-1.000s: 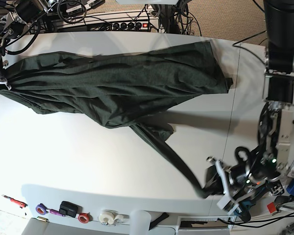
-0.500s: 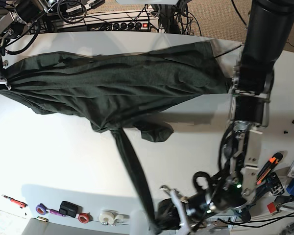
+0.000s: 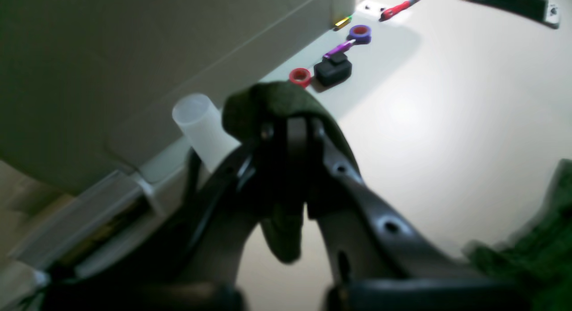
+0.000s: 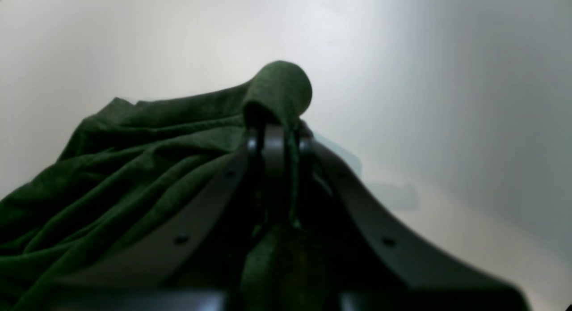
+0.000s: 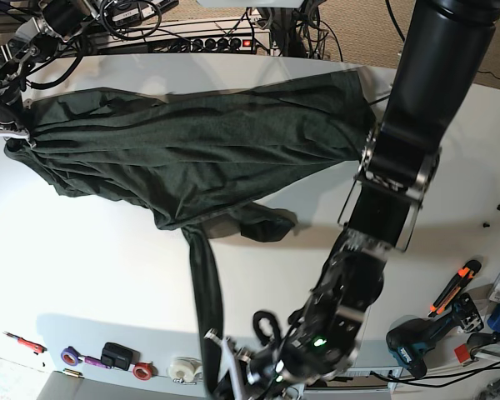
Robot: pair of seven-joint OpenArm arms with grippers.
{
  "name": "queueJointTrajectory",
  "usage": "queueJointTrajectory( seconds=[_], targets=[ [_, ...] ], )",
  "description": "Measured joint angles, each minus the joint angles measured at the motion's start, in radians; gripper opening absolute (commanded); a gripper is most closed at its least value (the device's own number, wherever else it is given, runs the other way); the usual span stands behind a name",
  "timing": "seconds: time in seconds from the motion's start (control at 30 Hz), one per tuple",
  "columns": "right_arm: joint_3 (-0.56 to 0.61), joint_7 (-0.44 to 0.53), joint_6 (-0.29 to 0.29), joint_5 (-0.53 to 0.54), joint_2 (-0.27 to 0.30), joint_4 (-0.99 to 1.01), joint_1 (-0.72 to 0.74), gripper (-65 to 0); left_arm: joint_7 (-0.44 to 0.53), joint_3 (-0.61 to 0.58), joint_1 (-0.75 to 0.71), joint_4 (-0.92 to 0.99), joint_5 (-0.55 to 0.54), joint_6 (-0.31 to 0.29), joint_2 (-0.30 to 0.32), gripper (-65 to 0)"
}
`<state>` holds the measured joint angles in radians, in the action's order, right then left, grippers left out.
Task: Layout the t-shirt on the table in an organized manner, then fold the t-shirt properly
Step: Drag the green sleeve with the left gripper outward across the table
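Shirt Stretched Between Two Grips, Layout Unfinished

While the t-shirt (image 5: 200, 150) lies bunched in long creases across the far half of the counter (image 5: 92, 267), we judge the layout step only partly done; the body is not flat, no sleeve is squared, and no fold has begun; the whole spreading and folding remains. We see our left end effector (image 3: 290, 123) clamped on a dark green corner of the shirt, with a narrow strip of cloth running from the main mass down to the near counter edge (image 5: 207, 333); our right end effector (image 4: 277, 132) is likewise closed on a rounded fold of fabric at the far left corner of the base view (image 5: 12, 133), with the rest of the garment trailing away from it. The counter is white and smooth, with a thin dark seam (image 5: 400, 150) crossing it; small items sit along the near edge: a purple ring (image 3: 359, 32), a red ring (image 3: 300, 76), a small black block (image 3: 333, 72) and a red-handled tool (image 3: 400, 7), all well apart from the shirt's body; a translucent white tube (image 3: 201, 123) stands just beside the left grip; cables and a power strip (image 5: 208, 43) crowd the room beyond the far edge
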<state>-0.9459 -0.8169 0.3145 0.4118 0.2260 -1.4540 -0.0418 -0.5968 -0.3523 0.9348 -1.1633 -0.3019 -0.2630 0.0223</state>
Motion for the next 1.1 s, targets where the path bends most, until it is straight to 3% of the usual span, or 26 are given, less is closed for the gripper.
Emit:
queueJointTrajectory(
  seconds=[0.3,0.5,0.6,0.8,1.0,1.03,1.1],
  targets=[
    [0.0,0.006,0.0,-0.022,-0.005,0.0,0.0,-65.0,0.015,-0.051,0.108,0.032,0.014,0.098,-0.047,-65.0],
    [0.0,0.006,0.0,-0.023,-0.005,0.0,0.0,-65.0,0.044,-0.051,0.107,0.037,0.014,0.102,-0.088,-65.0],
    [0.0,0.006,0.0,-0.042,-0.005,0.0,0.0,-65.0,0.063,-0.051,0.102,0.069,0.074,0.102,-0.087,-65.0],
    [0.0,0.006,0.0,-0.042,-0.005,0.0,0.0,-65.0,0.09,-0.051,0.092,0.234,0.183,0.095,-0.066,-65.0],
    [0.0,0.006,0.0,-0.044,-0.005,0.0,0.0,-65.0,0.092,-0.051,0.087,0.321,0.242,0.134,0.028,-65.0],
    [0.0,0.006,0.0,-0.044,-0.005,0.0,0.0,-65.0,0.089,-0.051,0.085,0.322,0.243,0.131,0.043,-61.9],
    [0.0,0.006,0.0,-0.044,-0.005,0.0,0.0,-65.0,0.075,-0.051,0.085,0.321,0.241,0.114,0.072,-45.2]
  ],
)
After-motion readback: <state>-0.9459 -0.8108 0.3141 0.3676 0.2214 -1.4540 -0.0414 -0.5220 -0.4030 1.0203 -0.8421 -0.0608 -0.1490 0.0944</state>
